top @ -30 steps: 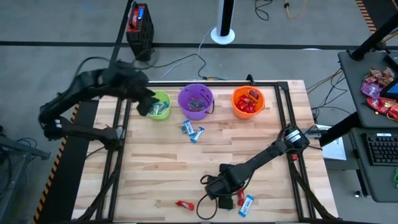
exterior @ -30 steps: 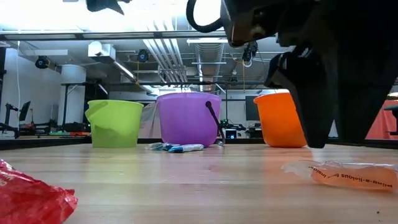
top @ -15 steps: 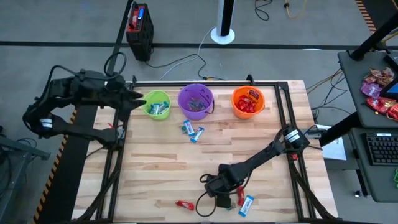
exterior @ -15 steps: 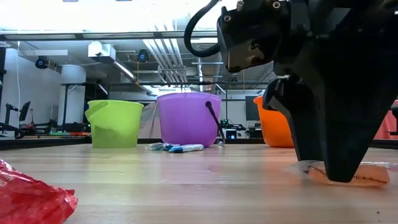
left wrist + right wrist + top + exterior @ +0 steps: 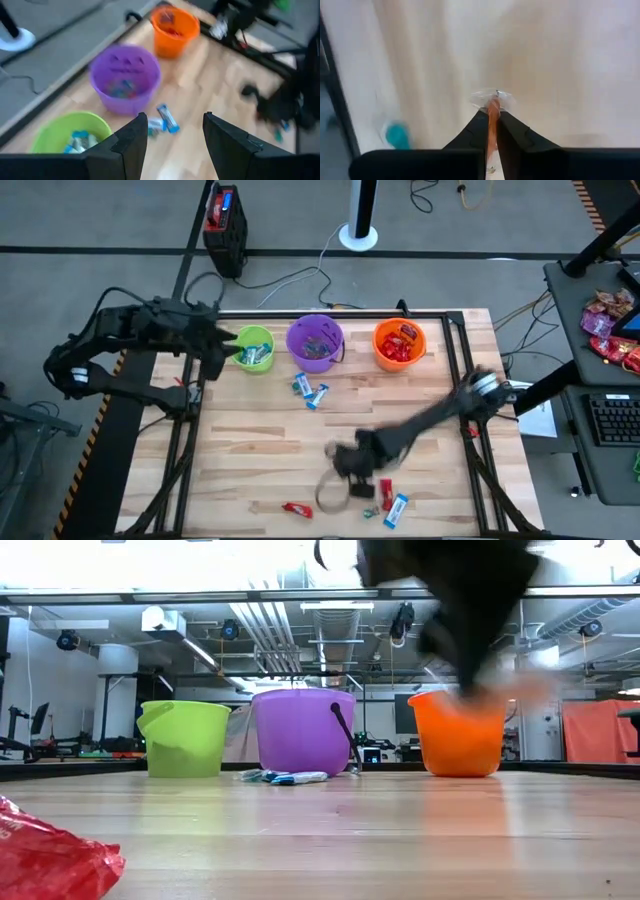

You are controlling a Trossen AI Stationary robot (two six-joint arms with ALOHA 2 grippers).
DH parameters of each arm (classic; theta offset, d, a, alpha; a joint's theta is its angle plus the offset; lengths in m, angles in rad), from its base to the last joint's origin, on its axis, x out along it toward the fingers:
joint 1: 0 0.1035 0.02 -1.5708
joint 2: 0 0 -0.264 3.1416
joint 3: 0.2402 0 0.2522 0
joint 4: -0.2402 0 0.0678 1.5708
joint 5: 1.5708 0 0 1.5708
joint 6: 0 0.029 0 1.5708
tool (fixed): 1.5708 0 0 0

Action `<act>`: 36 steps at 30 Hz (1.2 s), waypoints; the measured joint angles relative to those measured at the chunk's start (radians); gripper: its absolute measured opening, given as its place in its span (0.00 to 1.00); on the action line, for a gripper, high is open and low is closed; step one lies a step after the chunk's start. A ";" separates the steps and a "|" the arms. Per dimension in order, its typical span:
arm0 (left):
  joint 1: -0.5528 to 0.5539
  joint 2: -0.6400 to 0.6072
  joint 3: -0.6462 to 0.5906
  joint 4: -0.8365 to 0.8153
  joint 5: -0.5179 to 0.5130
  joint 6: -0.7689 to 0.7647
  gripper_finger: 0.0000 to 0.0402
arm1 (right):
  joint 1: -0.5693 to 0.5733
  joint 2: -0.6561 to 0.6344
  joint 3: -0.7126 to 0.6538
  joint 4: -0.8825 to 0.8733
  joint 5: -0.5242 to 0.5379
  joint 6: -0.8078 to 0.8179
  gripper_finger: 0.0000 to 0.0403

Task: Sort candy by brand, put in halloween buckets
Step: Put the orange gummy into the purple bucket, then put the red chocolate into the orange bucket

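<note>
Between its closed fingers, the right pincer (image 5: 491, 125) pinches a clear-wrapped orange candy (image 5: 492, 106).

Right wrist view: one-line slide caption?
Right gripper shut on a clear-wrapped orange candy, above the wooden table.

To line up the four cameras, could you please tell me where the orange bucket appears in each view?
High view: orange bucket, far edge, rightmost of three.
Low view: right of centre, behind a blurred arm.
Left wrist view: top centre.
Right wrist view: not in it.
Shared landmark: the purple bucket beside it.
</note>
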 joint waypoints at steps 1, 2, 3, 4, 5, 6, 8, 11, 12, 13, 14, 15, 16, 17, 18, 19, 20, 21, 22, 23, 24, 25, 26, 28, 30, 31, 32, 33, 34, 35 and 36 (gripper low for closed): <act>-0.014 0.001 -0.016 0.000 0.018 -0.002 0.43 | -0.031 -0.040 0.011 -0.020 0.028 -0.012 0.05; -0.034 0.002 -0.034 0.001 0.040 -0.004 0.43 | -0.065 -0.081 0.020 -0.031 0.060 -0.022 0.05; -0.060 0.004 -0.057 0.005 0.064 -0.010 0.43 | -0.107 -0.119 0.029 -0.029 0.088 -0.040 0.05; -0.091 0.006 -0.082 0.012 0.092 -0.017 0.43 | -0.151 -0.156 0.039 -0.019 0.115 -0.054 0.04; -0.127 0.007 -0.109 0.017 0.113 -0.024 0.43 | -0.201 -0.191 0.050 -0.010 0.141 -0.070 0.04; -0.168 0.008 -0.139 0.023 0.132 -0.028 0.43 | -0.257 -0.224 0.058 0.000 0.161 -0.083 0.04; -0.259 0.010 -0.201 0.035 0.170 -0.031 0.43 | -0.384 -0.279 0.069 0.038 0.171 -0.115 0.04; -0.410 0.012 -0.308 0.085 0.182 -0.044 0.43 | -0.581 -0.307 0.066 0.154 0.082 -0.192 0.04; -0.459 0.011 -0.352 0.127 0.178 -0.055 0.43 | -0.637 -0.304 0.060 0.208 0.023 -0.226 0.04; -0.504 0.011 -0.397 0.185 0.158 -0.072 0.43 | -0.684 -0.295 0.055 0.257 -0.033 -0.256 0.04; -0.546 0.012 -0.442 0.252 0.132 -0.102 0.43 | -0.722 -0.281 0.053 0.310 -0.077 -0.276 0.04; -0.586 0.012 -0.489 0.332 0.106 -0.138 0.43 | -0.749 -0.267 0.053 0.365 -0.098 -0.292 0.04; -0.618 0.016 -0.535 0.426 0.082 -0.174 0.43 | -0.772 -0.252 0.053 0.400 -0.107 -0.314 0.04; -0.644 0.023 -0.574 0.526 0.060 -0.207 0.43 | -0.790 -0.235 0.053 0.424 -0.110 -0.335 0.04; -0.667 0.036 -0.612 0.630 0.048 -0.235 0.43 | -0.804 -0.220 0.053 0.447 -0.111 -0.340 0.04; -0.688 0.052 -0.644 0.713 0.040 -0.269 0.43 | -0.816 -0.204 0.053 0.465 -0.111 -0.346 0.05; -0.704 0.074 -0.668 0.777 0.031 -0.307 0.43 | -0.825 -0.192 0.053 0.468 -0.111 -0.357 0.05; -0.715 0.102 -0.682 0.819 0.018 -0.349 0.43 | -0.831 -0.182 0.053 0.460 -0.110 -0.367 0.07; -0.722 0.132 -0.688 0.841 0.006 -0.391 0.43 | -0.837 -0.175 0.053 0.452 -0.110 -0.374 0.09; -0.731 0.163 -0.689 0.845 0.003 -0.431 0.42 | -0.839 -0.169 0.053 0.447 -0.111 -0.376 0.11; -0.739 0.194 -0.689 0.846 0.005 -0.459 0.41 | -0.841 -0.163 0.053 0.436 -0.111 -0.379 0.14; -0.743 0.230 -0.682 0.844 0.009 -0.475 0.41 | -0.841 -0.159 0.053 0.417 -0.113 -0.388 0.17; -0.748 0.266 -0.667 0.845 0.012 -0.482 0.40 | -0.841 -0.154 0.053 0.401 -0.113 -0.400 0.21; -0.754 0.332 -0.629 0.845 0.033 -0.483 0.40 | -0.841 -0.146 0.052 0.387 -0.114 -0.434 0.28; -0.755 0.399 -0.580 0.829 0.071 -0.479 0.40 | -0.841 -0.145 0.053 0.369 -0.113 -0.445 0.34; -0.756 0.433 -0.555 0.808 0.093 -0.477 0.40 | -0.841 -0.145 0.057 0.355 -0.113 -0.450 0.36; -0.755 0.466 -0.532 0.778 0.115 -0.476 0.40 | -0.841 -0.146 0.059 0.346 -0.113 -0.460 0.39; -0.755 0.499 -0.504 0.747 0.143 -0.477 0.40 | -0.841 -0.152 0.059 0.326 -0.113 -0.465 0.41; -0.755 0.532 -0.473 0.724 0.164 -0.476 0.40 | -0.841 -0.160 0.059 0.295 -0.113 -0.475 0.43; -0.755 0.563 -0.443 0.703 0.184 -0.474 0.40 | -0.841 -0.168 0.059 0.271 -0.113 -0.483 0.45; -0.756 0.593 -0.414 0.683 0.199 -0.469 0.40 | -0.839 -0.180 0.059 0.251 -0.113 -0.486 0.46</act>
